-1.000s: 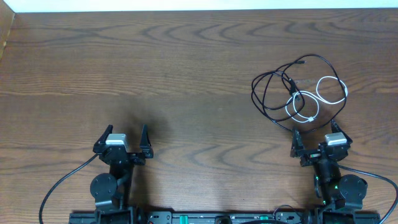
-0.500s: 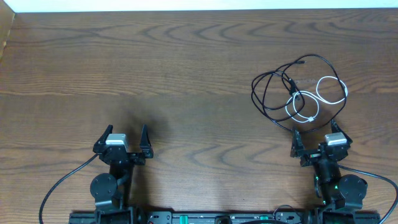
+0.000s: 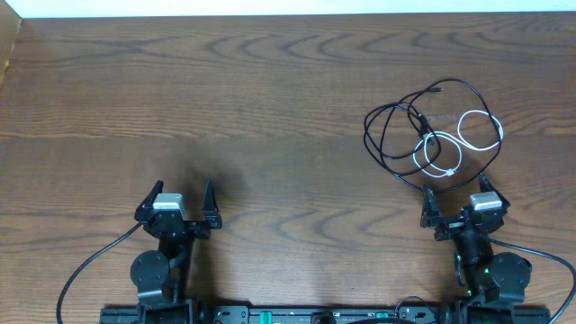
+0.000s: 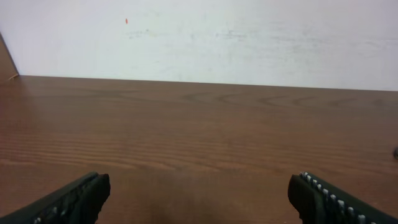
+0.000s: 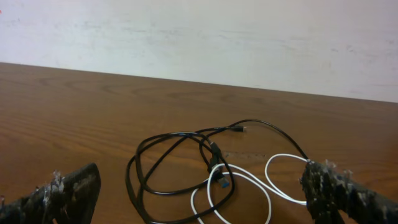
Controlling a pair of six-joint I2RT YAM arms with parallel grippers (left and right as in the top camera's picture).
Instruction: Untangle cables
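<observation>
Wood-grain desk (image 3: 270,108), white wall (image 4: 249,37) behind it, nothing else on the surface but the cables.

Cables sit far right of the desk, just ahead of the right arm. Black cable (image 3: 367,135) is the longer one, several loose overlapping loops, one plug end sticking out at the top of the pile. White cable (image 5: 283,155) is shorter, two small loops on the right and near side of the pile, crossing the black one around the middle. Right wrist view shows a black plug lying over the white strands at the crossing. Which strand runs over which elsewhere: can't tell.

Right end effector (image 3: 457,187) wide open, empty, well above the desk near its edge, just short of the nearest loop, not touching. Left end effector (image 3: 183,187) also wide open, empty, well apart from the cables on the left side, bare desk ahead of it.

Step in hand, my read: untangling not begun, first reach and grasp by the right arm.

To do it well: take one cable only, preferably the white one at an outer loop where it lies clear of black. Pinch low, lift slowly, pull away from the pile. Bring the left arm across to pin the black cable, otherwise the whole bundle likely drags along. Avoid grabbing at the crossing.
</observation>
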